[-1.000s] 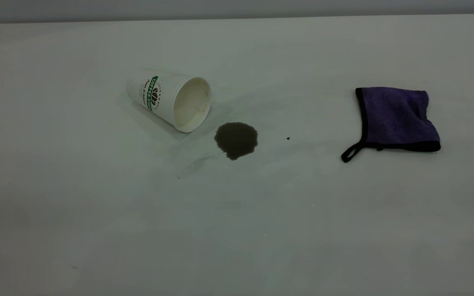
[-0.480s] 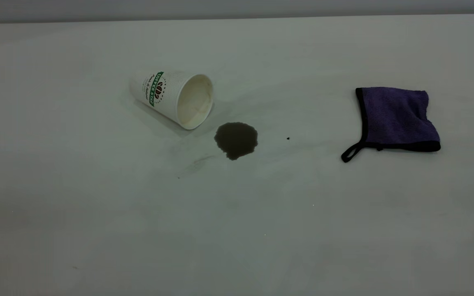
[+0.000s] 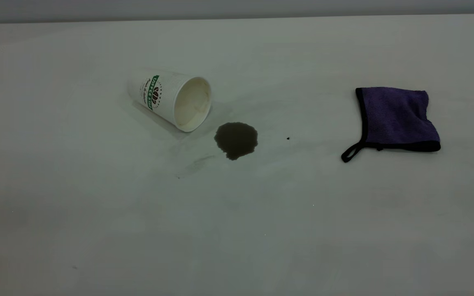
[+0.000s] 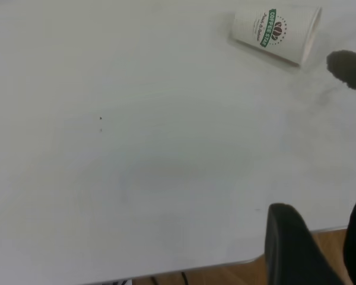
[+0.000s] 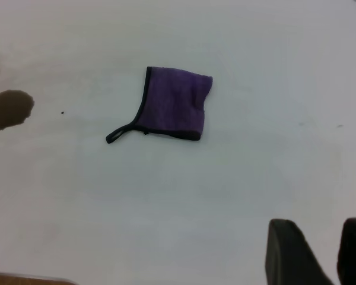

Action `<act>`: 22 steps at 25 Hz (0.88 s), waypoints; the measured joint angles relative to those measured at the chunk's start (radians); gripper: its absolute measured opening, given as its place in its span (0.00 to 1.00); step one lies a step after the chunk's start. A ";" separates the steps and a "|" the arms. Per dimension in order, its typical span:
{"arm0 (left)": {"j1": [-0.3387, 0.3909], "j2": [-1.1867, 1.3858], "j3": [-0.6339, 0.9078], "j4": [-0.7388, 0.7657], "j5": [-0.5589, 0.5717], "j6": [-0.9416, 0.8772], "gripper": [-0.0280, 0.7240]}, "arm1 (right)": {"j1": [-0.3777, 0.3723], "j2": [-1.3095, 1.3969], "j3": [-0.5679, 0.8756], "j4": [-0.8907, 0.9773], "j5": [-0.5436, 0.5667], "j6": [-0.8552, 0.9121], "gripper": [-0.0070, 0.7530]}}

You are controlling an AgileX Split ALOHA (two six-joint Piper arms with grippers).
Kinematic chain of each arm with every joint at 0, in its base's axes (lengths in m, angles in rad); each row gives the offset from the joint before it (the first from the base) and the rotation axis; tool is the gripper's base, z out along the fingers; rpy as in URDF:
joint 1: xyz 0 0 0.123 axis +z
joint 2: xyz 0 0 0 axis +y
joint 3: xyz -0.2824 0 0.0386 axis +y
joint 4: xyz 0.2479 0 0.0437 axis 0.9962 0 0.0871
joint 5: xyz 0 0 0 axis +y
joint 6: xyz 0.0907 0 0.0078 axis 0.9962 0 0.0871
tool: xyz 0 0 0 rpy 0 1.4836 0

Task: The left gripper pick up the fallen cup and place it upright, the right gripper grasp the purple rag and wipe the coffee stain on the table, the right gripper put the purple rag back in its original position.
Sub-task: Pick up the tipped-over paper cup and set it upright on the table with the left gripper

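The cup (image 3: 167,98) lies on its side on the table (image 3: 237,230), mouth toward the coffee stain (image 3: 236,140) just to its right. The purple rag (image 3: 397,119) lies flat at the right, its black loop pointing toward the stain. Neither gripper shows in the exterior view. In the left wrist view the left gripper (image 4: 326,237) is open and empty near the table's edge, far from the cup (image 4: 276,34) and the stain (image 4: 347,67). In the right wrist view the right gripper (image 5: 320,246) is open and empty, well away from the rag (image 5: 173,104) and the stain (image 5: 10,108).
A small dark speck (image 3: 288,138) lies between the stain and the rag. Faint smears (image 3: 198,162) run from the stain toward the front left. The table's edge (image 4: 166,268) shows in the left wrist view, with wooden floor beyond it.
The cup rocked slightly on its side and rolled back. The rag and the stain have not moved.
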 joint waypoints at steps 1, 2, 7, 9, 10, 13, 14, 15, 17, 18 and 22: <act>0.000 0.000 0.000 0.000 0.000 0.000 0.42 | 0.000 0.000 0.000 0.000 0.000 0.000 0.32; 0.000 0.000 0.000 0.000 0.000 0.000 0.42 | 0.000 0.000 0.000 0.000 0.000 0.000 0.32; 0.000 0.019 -0.010 0.018 -0.036 -0.009 0.42 | 0.000 0.000 0.000 0.000 0.000 0.000 0.32; 0.000 0.082 -0.033 0.045 -0.093 -0.011 0.42 | 0.000 0.000 0.000 0.000 0.000 0.000 0.32; 0.000 0.132 -0.044 0.059 -0.122 -0.018 0.42 | 0.000 0.000 0.000 0.000 0.000 0.000 0.32; 0.000 0.323 -0.094 0.119 -0.195 -0.042 0.42 | 0.000 0.000 0.000 0.000 0.000 0.000 0.32; 0.000 0.399 -0.115 0.137 -0.220 -0.044 0.42 | 0.000 0.000 0.000 0.000 0.000 0.000 0.32; 0.000 0.464 -0.135 0.148 -0.242 -0.044 0.42 | 0.000 0.000 0.000 0.000 0.000 0.000 0.32; 0.000 0.613 -0.170 0.154 -0.300 -0.044 0.42 | 0.000 0.000 0.000 0.000 0.000 0.000 0.32; 0.000 0.683 -0.191 0.155 -0.321 -0.042 0.42 | 0.000 0.000 0.000 0.000 0.000 0.000 0.32; 0.000 0.897 -0.267 0.153 -0.402 0.006 0.57 | 0.000 0.000 0.000 0.000 0.000 0.000 0.32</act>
